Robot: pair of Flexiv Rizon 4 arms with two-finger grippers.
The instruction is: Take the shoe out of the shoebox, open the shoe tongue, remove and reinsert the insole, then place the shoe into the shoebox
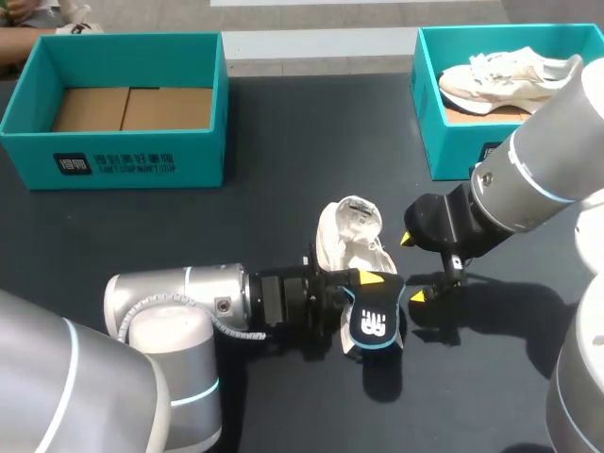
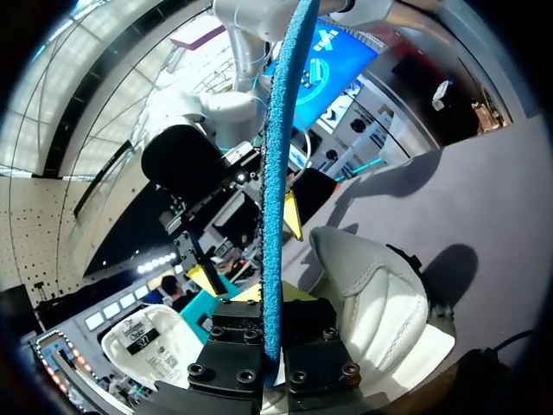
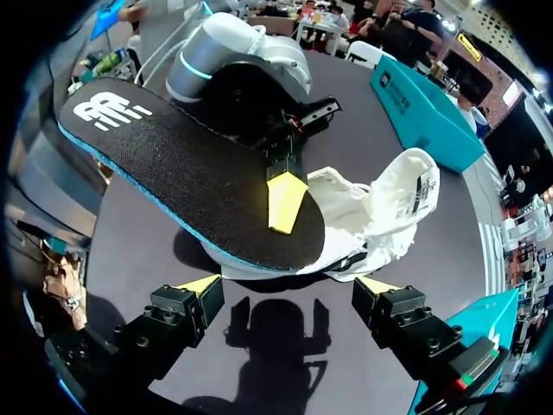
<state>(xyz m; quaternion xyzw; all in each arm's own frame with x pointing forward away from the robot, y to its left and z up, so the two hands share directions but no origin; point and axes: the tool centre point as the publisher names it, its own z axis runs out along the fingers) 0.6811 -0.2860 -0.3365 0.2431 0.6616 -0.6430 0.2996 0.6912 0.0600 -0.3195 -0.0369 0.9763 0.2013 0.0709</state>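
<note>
Left gripper (image 1: 368,291) pinches the insole (image 1: 376,330), long axis about 12-to-6, at the 5 o'clock side of the shoe (image 1: 349,236) mid-table. Right gripper (image 1: 411,268), fingers spread and empty, stands at the shoe's 3 o'clock.

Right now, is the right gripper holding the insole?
No: the right gripper is open with nothing between its fingers, while the left gripper pinches the insole.

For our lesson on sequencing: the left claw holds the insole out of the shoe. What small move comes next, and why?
Probably lower the insole toward the white sneaker's opening for reinsertion: the left claw grips it fully outside the sneaker, and the right claw hangs open nearby.
</note>
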